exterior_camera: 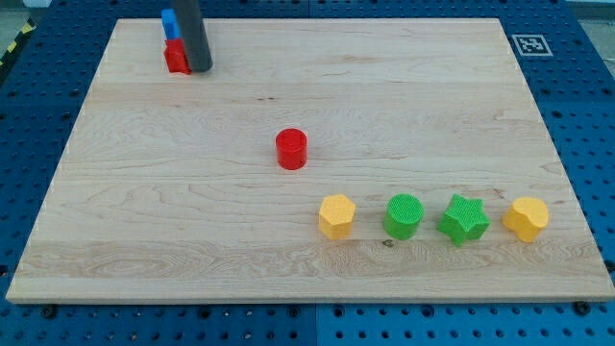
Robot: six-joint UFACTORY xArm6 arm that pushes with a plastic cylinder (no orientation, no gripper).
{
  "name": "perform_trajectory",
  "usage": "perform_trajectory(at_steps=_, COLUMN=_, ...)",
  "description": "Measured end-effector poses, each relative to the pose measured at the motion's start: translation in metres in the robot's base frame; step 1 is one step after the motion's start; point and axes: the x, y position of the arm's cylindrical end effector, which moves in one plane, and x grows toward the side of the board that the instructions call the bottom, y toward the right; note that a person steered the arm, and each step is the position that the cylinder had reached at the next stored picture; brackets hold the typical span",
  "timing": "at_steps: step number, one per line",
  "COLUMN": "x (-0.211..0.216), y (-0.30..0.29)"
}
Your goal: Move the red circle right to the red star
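Observation:
The red circle [291, 149] stands near the middle of the wooden board [432, 106]. A red block [176, 57], the likely red star, sits at the view's top left, partly hidden by my rod, so its shape is unclear. A blue block [169, 23] sits right above it, touching it. My tip [200, 67] rests on the board right against the red block's right side, far up and left of the red circle.
A row of blocks lies along the view's bottom right: a yellow hexagon [337, 215], a green circle [405, 215], a green star [464, 219] and a yellow block [527, 218]. A marker tag [528, 44] is off the board's top right corner.

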Motion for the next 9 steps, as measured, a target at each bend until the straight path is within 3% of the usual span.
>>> perform_trajectory(at_steps=1, x=0.026, y=-0.001)
perform_trajectory(at_steps=2, x=0.1, y=-0.001)
perform_trajectory(at_steps=3, x=0.165, y=0.025)
perform_trajectory(at_steps=4, x=0.204, y=0.104)
perform_trajectory(at_steps=5, x=0.204, y=0.173)
perform_trajectory(at_steps=9, x=0.168, y=0.139)
